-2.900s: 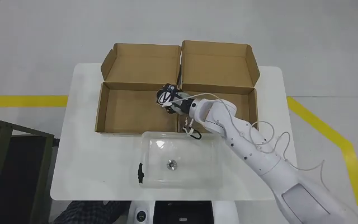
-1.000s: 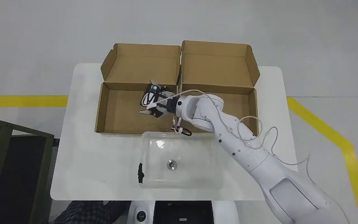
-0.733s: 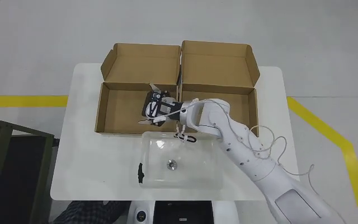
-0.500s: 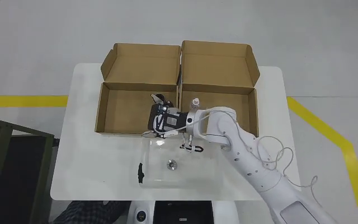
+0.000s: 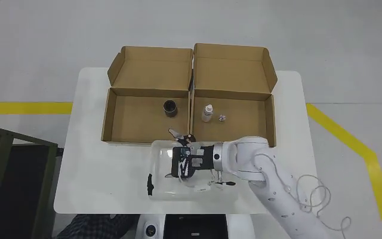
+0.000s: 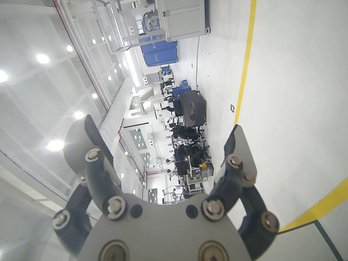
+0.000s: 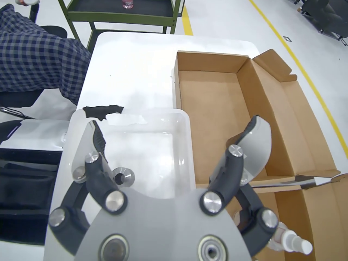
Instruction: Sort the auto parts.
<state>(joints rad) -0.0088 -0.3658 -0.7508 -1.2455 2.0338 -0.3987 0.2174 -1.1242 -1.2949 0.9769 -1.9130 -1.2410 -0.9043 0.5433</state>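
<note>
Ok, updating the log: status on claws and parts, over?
Right claw open, empty, over clear plastic bin. Left claw open, empty. Small silver round metal part in bin beneath right claw. Nothing in its way.

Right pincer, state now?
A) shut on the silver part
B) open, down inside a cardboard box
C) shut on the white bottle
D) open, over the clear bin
D: in the right wrist view the right pincer has its fingers spread with nothing between them, over the clear bin, where the silver part lies loose.
</note>
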